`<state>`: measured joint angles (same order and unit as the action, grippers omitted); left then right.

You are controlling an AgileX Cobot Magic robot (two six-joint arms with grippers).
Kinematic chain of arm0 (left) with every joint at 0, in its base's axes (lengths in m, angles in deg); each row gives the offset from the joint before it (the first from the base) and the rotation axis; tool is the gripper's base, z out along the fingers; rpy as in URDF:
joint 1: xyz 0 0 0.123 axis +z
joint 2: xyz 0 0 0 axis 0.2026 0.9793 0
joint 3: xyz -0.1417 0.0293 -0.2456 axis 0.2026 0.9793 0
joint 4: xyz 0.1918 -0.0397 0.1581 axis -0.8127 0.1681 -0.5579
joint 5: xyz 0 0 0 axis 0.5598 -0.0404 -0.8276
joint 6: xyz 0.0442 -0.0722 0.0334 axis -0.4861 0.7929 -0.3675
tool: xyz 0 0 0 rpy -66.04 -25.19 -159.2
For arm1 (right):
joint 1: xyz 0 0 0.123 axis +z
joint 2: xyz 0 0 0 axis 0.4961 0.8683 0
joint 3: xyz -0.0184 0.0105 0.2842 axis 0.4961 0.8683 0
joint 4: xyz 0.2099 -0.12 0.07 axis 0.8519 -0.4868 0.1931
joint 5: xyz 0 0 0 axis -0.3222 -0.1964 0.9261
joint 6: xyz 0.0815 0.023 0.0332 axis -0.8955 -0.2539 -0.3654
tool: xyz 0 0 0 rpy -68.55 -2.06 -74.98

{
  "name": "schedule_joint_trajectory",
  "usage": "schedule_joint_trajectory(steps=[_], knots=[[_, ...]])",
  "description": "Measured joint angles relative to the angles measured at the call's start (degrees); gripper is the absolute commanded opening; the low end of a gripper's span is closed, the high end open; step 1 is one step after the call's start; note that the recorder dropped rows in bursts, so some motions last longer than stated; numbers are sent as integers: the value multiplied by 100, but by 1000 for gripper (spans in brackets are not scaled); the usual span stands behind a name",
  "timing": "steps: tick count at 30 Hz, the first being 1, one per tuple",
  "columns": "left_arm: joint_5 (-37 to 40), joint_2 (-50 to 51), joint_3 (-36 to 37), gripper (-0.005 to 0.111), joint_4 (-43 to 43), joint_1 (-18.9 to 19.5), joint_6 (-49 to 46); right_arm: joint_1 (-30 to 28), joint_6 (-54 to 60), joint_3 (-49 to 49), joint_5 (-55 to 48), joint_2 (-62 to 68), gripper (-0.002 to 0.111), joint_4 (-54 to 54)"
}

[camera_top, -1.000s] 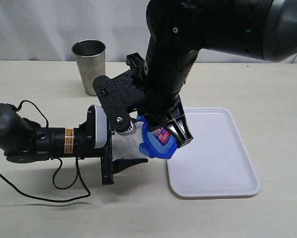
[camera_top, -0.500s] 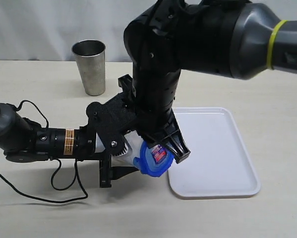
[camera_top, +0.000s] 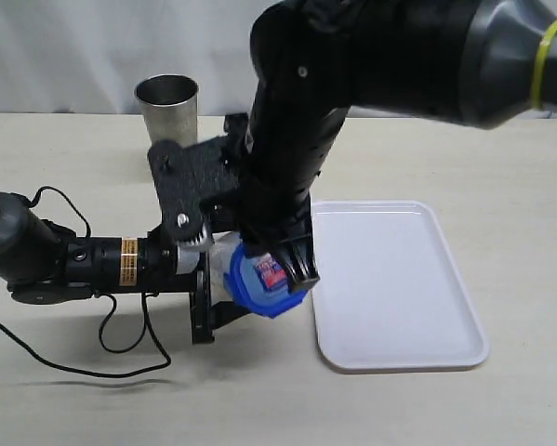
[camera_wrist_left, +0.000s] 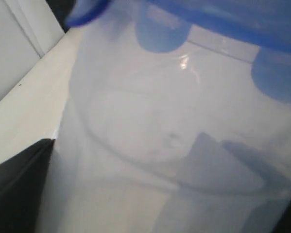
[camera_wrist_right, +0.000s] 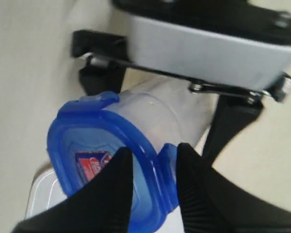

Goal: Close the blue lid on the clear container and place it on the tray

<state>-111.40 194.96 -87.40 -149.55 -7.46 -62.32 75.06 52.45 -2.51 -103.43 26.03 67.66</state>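
My left gripper point(camera_top: 220, 279) reaches in from the left and is shut on the clear container point(camera_top: 224, 265), holding it on its side just above the table. That container point(camera_wrist_left: 150, 145) fills the left wrist view. The blue lid point(camera_top: 262, 282) with its sticker sits on the container's mouth, facing the tray point(camera_top: 399, 288). My right gripper point(camera_top: 287, 269) comes down from above. Its fingers point(camera_wrist_right: 111, 194) pinch the blue lid point(camera_wrist_right: 96, 160) at the rim, with one clip tab point(camera_wrist_right: 168, 167) between them. The container point(camera_wrist_right: 169, 114) runs back into the left gripper's black fingers point(camera_wrist_right: 94, 73).
A grey steel tumbler point(camera_top: 167, 123) stands upright at the back left. The left arm's black cable point(camera_top: 92, 362) loops over the table in front of it. The white tray lies just right of the lid, with nothing on it.
My right arm has swung left and turned at the wrist. The lid and the container's mouth end have shifted left with it, off the tray's left edge. The left arm has hardly moved.
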Motion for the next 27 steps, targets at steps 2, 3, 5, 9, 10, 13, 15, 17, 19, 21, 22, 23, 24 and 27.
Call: schedule_joint_trajectory(steps=[2, 3, 5, 9, 10, 13, 15, 17, 19, 21, 22, 23, 24, 27], knots=[[-90, -11, -12, 0, 147, 0, 213, -189, -524, -9, 444, -146, 23, 99], [-104, -11, -12, 0, 158, 0, 339, -294, -736, -13, 628, -200, 24, 150], [-132, -11, -1, 0, 168, -24, 580, -486, -1210, -22, 866, -324, 25, 304], [-141, -11, -1, 0, 233, -38, 834, -794, -1868, -22, 1025, -522, 25, 640], [-141, -11, -1, 0, 246, -38, 847, -850, -1946, -22, 1033, -553, 25, 742], [-141, -11, -1, 0, 345, -38, 1026, -1016, -2287, -22, 1073, -643, 24, 1067], [-129, -11, -1, 0, 503, -38, 1261, -1081, -2691, -22, 1164, -684, 23, 1169], [-102, -11, -1, 0, 616, -38, 1408, -1146, -3092, -22, 1230, -734, 19, 1205], [-88, 0, -38, 0, 642, -38, 1634, -1215, -3318, -22, 1282, -803, 10, 1218], [-49, 9, -131, 0, 642, -38, 1900, -1299, -3494, -22, 1333, -883, 4, 1240], [-36, 9, -167, 0, 642, -38, 1989, -1327, -3552, -22, 1373, -938, 5, 1242], [-23, 9, -228, 0, 630, -38, 2083, -1388, -3612, 15, 1441, -1000, 5, 1242], [-11, 9, -266, 0, 585, -38, 2156, -1423, -3635, 52, 1526, -1077, 5, 1253], [-11, 12, -447, 0, 459, -38, 2253, -1643, -3697, 396, 1892, -1458, 5, 1507]])
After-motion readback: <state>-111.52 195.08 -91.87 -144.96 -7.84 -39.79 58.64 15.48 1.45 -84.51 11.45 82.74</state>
